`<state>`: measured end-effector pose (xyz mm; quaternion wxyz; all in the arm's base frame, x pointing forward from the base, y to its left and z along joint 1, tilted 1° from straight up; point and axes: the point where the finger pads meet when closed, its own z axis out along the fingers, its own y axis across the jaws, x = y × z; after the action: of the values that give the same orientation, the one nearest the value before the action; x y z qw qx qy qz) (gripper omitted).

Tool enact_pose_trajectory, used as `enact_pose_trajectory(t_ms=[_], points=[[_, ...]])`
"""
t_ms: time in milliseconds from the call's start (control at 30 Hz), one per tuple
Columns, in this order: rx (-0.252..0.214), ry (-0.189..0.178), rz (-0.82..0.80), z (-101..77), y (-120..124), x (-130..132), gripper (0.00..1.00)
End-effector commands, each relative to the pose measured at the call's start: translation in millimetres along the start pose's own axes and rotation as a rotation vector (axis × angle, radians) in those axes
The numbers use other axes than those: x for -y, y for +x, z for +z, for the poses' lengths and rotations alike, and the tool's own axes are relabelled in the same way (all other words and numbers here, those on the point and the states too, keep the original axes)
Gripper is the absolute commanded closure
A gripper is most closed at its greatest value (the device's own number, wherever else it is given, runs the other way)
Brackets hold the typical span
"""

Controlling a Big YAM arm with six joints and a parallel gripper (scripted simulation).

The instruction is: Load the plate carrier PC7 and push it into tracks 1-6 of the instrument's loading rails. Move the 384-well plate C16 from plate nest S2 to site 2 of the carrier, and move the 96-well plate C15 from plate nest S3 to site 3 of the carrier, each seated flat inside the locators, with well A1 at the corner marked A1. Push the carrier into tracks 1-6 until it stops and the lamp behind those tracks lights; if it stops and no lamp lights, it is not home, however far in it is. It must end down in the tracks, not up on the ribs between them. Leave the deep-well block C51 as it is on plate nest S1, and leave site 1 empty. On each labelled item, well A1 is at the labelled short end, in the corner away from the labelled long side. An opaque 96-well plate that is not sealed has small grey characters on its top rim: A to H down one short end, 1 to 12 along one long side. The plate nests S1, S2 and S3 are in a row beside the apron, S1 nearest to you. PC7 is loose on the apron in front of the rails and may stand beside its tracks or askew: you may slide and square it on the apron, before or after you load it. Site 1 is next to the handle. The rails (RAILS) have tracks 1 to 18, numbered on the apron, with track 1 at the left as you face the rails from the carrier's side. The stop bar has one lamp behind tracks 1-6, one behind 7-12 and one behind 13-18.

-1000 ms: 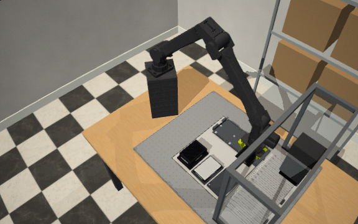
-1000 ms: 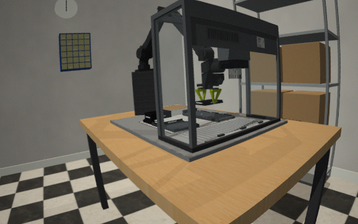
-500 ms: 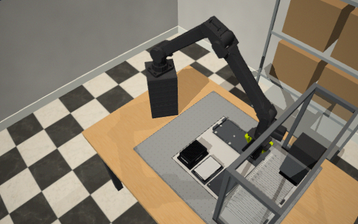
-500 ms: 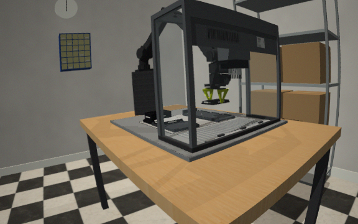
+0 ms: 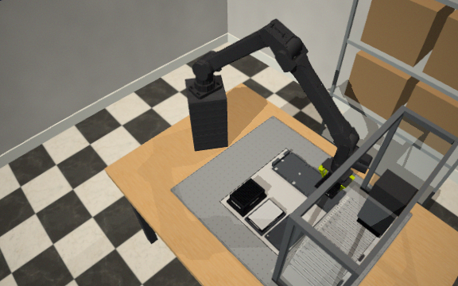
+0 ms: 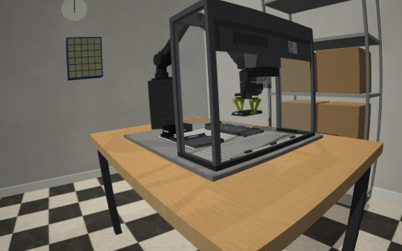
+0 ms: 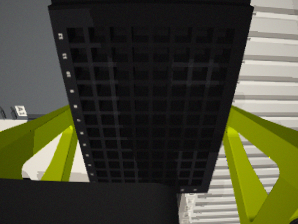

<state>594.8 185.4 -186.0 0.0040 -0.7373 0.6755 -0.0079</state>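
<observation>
Jaws clamped wide on the black well plate [image 7: 149, 90], green fingers on its two long sides, plate held level in the air and well above the deck

By my read it's the 96-well C15: the far plate nest [image 5: 277, 235] sat bare, while the white plate [image 5: 265, 214] was on the middle nest and the deep-well block [image 5: 246, 195] on the near one

Handling, judged: stiff moulded plastic, light, smooth skirt, so slip is a bigger risk than crushing. A grip across the width at mid-length looks right and leaves the corners free for the locators. Keep it flat going down

Writing: small grey marks ran down one long rim of the plate, too small to read. Couldn't find A1 from them

Below it, carrier PC7 [image 5: 296, 172] lay on the apron with all visible sites unloaded, not in the tracks. Ribbed rails [image 5: 344, 226] showed under the plate's right edge in the wrist view

Further out: instrument frame [image 6: 212, 87] on the bench [image 6: 257, 202], with a small label [image 6: 292, 47] on its housing, illegible. No lamp seen lit. Behind that, a shelf rack [image 6: 364, 52] with cardboard boxes [image 6: 340, 70], unmarked
</observation>
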Motion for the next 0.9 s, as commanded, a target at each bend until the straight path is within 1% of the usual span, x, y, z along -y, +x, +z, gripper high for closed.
enact_pose_trajectory(t_ms=[0, 33, 67, 100, 133, 233, 267, 633, 667, 800, 833, 867], points=[[0.002, 0.018, 0.034, -7.7, 11, 10, 1.00], [0.002, 0.019, 0.032, -8.1, 11, 11, 1.00], [0.009, 0.040, 0.012, -16.5, 2, 19, 1.00], [0.009, 0.040, 0.012, -16.5, 2, 19, 1.00], [0.003, 0.019, 0.011, -8.3, -2, 8, 1.00], [0.003, 0.018, 0.013, -8.2, -2, 7, 1.00], [0.009, 0.040, 0.012, -16.5, 1, 18, 1.00], [0.009, 0.040, 0.012, -16.5, 1, 18, 1.00], [0.002, 0.013, 0.020, 5.6, 2, 5, 1.00], [0.010, 0.050, 0.018, 5.9, -2, 24, 1.00], [0.010, 0.049, 0.018, 8.8, -2, 23, 1.00], [0.008, 0.038, 0.018, 14.6, -1, 17, 1.00]])
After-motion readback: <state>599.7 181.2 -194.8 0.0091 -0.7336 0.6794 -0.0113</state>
